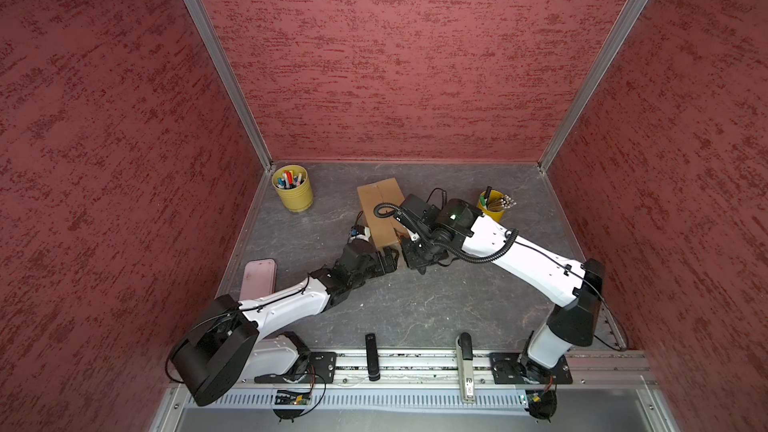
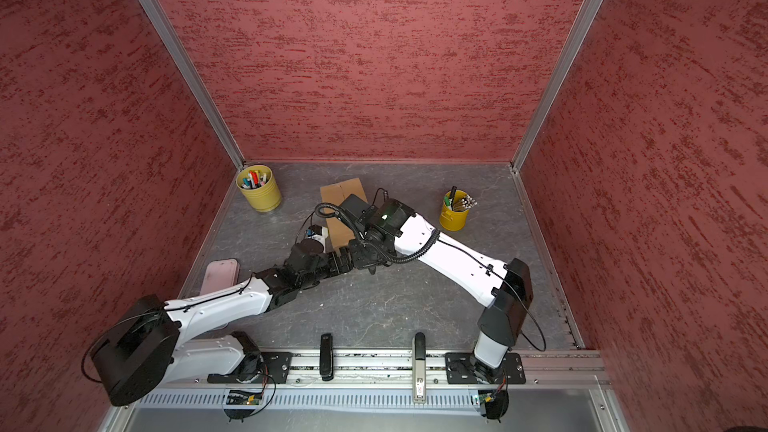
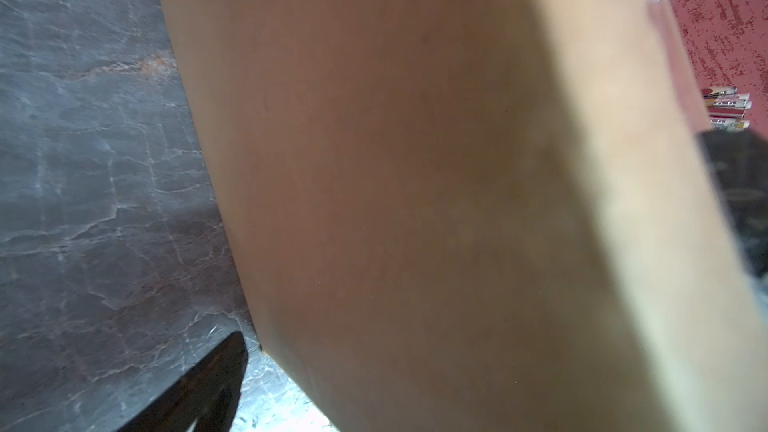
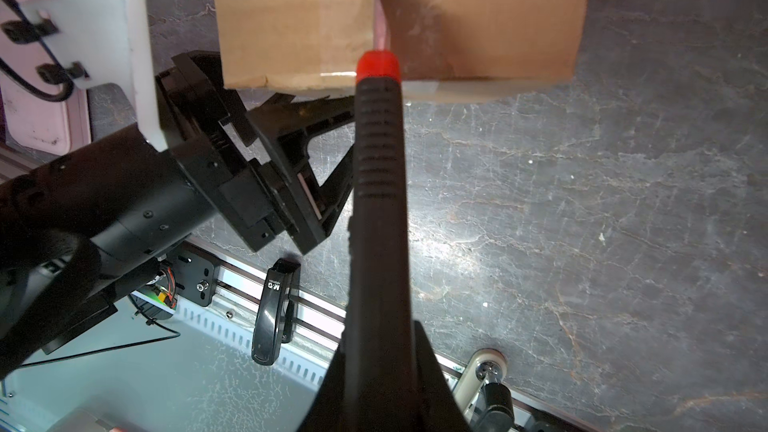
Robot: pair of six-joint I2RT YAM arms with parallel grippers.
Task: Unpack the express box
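Note:
The express box (image 1: 380,205) (image 2: 338,205), a brown carton with its flaps down, lies mid-table. My right gripper (image 4: 380,367) (image 1: 413,249) is shut on a black ribbed tool (image 4: 378,184). The tool's red tip (image 4: 378,64) rests at the near end of the box's centre seam. My left gripper (image 1: 387,261) stands open at the box's near left corner. Its fingers (image 4: 299,118) lie along the near end face. In the left wrist view the box (image 3: 415,201) fills most of the frame, with one finger (image 3: 199,388) beside it over the tabletop.
A yellow cup of markers (image 1: 293,193) stands back left and a yellow cup of pencils (image 1: 492,207) back right, behind my right arm. A pink case (image 1: 259,280) lies under my left arm. Two staplers (image 1: 372,357) (image 1: 465,363) sit on the front rail.

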